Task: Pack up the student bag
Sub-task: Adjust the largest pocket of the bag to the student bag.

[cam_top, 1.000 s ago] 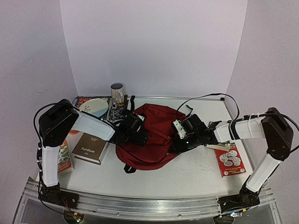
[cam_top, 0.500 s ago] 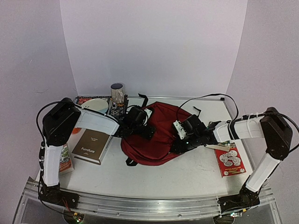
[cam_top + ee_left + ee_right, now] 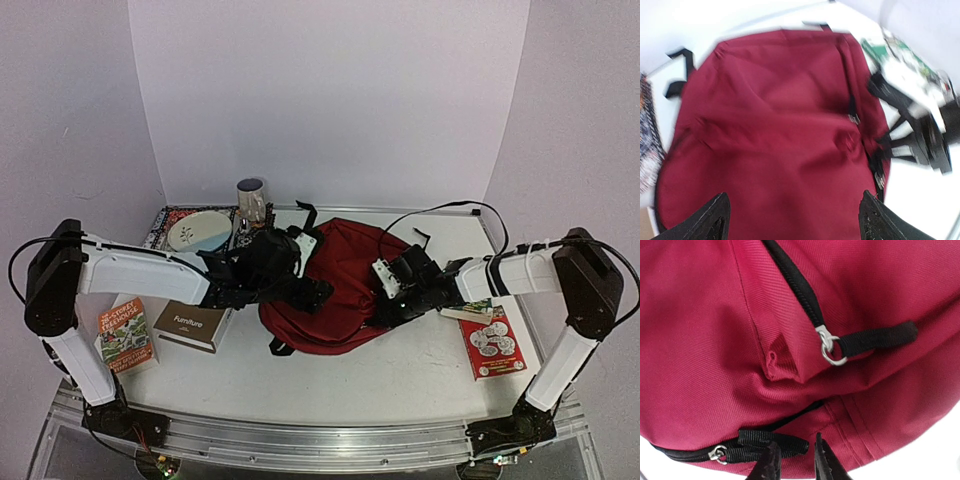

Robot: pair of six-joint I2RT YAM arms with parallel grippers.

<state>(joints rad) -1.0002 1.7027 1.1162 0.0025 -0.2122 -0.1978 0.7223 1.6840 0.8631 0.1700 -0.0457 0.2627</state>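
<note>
Student bag [image 3: 340,290]: dark red fabric, black zips, lying on counter [image 3: 400,370]. Left pincer [image 3: 792,205] spread wide above it; right pincer [image 3: 796,452] narrowed at a zip pull [image 3: 772,442], grip unclear.

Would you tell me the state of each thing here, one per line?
student bag, lying flat, looks zipped shut
left gripper, open above the bag
right gripper, nearly closed by lower zip pull, grip unclear
mug, upright
Furniture book, closed, flat

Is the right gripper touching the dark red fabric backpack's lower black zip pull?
Cannot tell. Right wrist view: right gripper straddles the end of the zip pull, contact unclear.
</note>
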